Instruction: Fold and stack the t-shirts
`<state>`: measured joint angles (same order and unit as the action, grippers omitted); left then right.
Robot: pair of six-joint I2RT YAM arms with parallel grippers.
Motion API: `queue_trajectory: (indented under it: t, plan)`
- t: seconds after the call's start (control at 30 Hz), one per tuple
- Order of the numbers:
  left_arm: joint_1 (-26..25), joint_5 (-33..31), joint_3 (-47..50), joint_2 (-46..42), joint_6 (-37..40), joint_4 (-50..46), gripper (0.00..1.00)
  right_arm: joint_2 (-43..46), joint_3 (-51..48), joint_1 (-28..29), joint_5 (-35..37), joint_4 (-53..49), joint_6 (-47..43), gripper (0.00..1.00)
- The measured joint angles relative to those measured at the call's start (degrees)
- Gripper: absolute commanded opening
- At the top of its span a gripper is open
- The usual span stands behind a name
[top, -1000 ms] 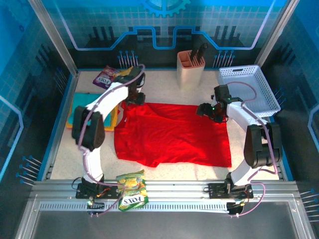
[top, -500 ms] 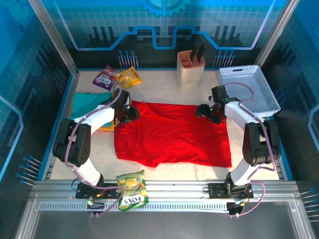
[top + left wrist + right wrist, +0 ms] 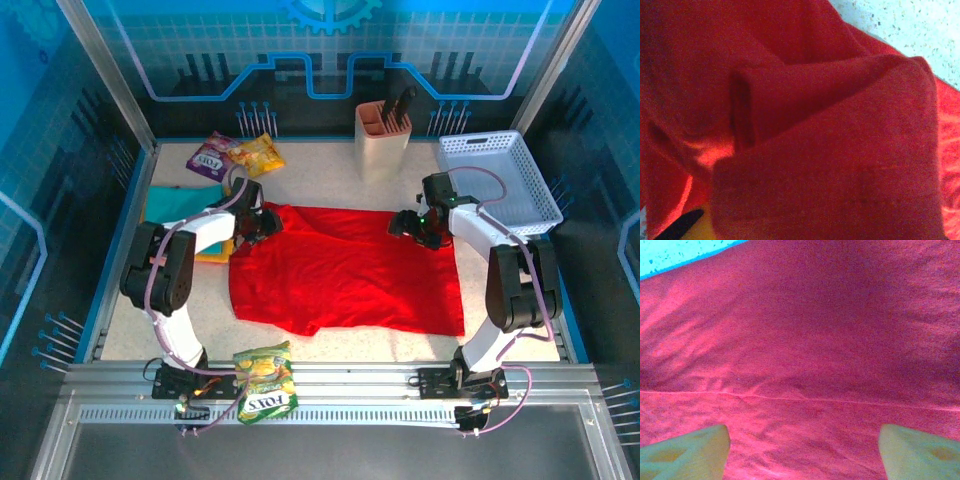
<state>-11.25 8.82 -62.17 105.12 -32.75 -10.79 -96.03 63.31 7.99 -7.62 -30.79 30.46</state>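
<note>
While the red t-shirt point(image 3: 350, 270) lies spread on the counter point(image 3: 320, 170), both grippers sit at its far edge, the cloth running between them and back toward the arm bases. It's soft, light, floppy stuff, I'd say, so take it by a corner or hem or it sags. The left gripper point(image 3: 258, 222) is buried in a bunched fold at its corner; clenched or not, I can't tell. The right gripper point(image 3: 412, 222) is spread wide and holds nothing, its yellow fingertips point(image 3: 685, 452) just over the cloth.
</note>
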Motion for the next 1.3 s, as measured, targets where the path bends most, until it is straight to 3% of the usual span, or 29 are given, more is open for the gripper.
queue_trajectory:
  t: [0.57,0.9,1.3]
  plan:
    - [0.5,-0.6,-2.3,2.8,-0.8,0.4,0.16,0.0,0.0,0.0,0.0,0.0,0.0,0.78]
    - [0.6,-0.9,-2.4,3.4,-1.3,0.3,0.22,0.0,0.0,0.0,0.0,0.0,0.0,0.77]
    - [0.6,-1.0,-3.4,3.7,-1.6,-0.1,0.02,0.0,0.0,0.0,-0.2,-0.1,-0.1,0.76]
